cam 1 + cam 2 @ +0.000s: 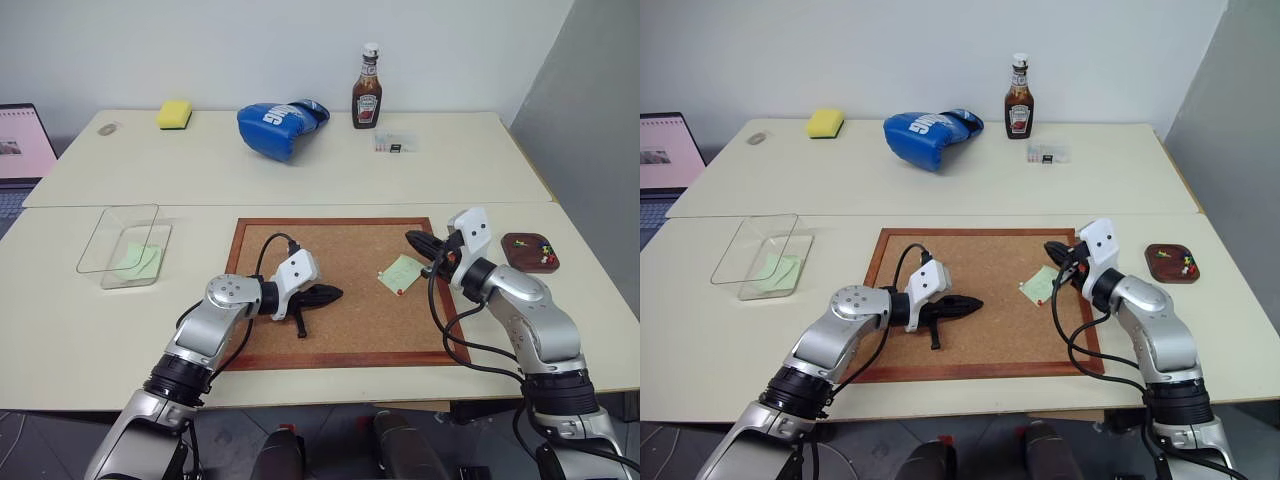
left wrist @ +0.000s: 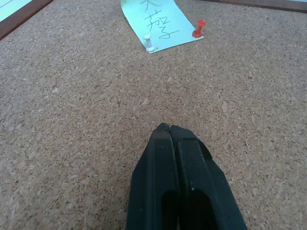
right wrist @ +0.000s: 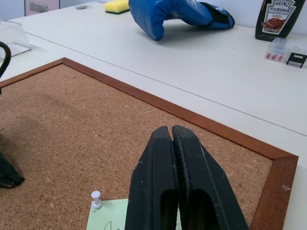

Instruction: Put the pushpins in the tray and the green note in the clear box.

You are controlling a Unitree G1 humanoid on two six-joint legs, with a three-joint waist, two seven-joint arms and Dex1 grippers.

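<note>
Far left, a laptop at the table edge; nxt to it the clear box sits on the near table, well left of the cork board; inside it lies a pale green slip, flat on the bottom; box otherwise holds nothing I can make out; back table, L to R: yellow sponge, blue boxing glove, ketchup bottle, then a small clear case w/ dark and reddish bits inside, too small to tell what; on the board's left half the left gripper hovers low over bare cork, fingers pressed together, nothing btwn them, pointing toward the note; green note lies on the board's right half, handwriting on it, pinned by a white pushpin and a red pushpin at two neighbouring corners, both pins upright in the cork; right gripper sits just above the note's far-right side, fingers closed tight on each other, empty as far as I can see; far right, off the board, the tray, dark brown, holds a few small pins – red, yellow, green heads visible, count unclear
</note>
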